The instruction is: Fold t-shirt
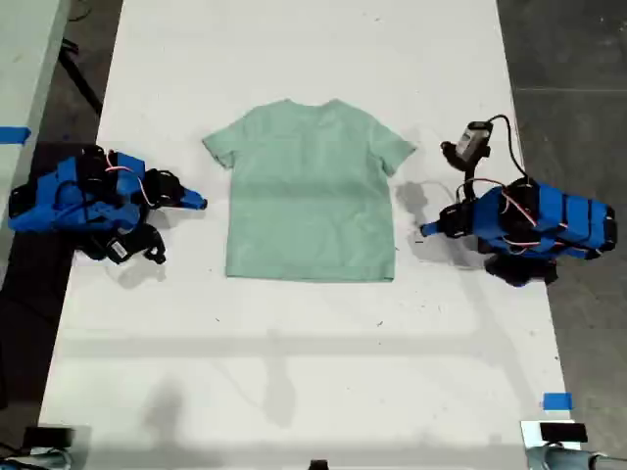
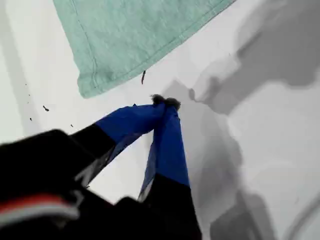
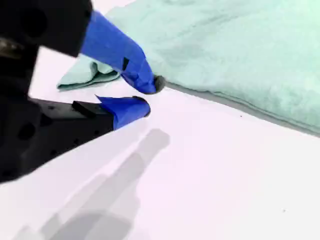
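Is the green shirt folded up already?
No, the pale mint-green fabric t-shirt lies spread flat on the white table, both sleeves out.

White table (image 1: pixel 294 352) bears flat t-shirt (image 1: pixel 309 191)

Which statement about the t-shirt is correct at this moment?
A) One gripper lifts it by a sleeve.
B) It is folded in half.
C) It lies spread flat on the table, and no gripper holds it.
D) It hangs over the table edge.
C: the t-shirt lies flat and unfolded on the white table, and both wrist views show the gripper tips beside the fabric, not gripping it.
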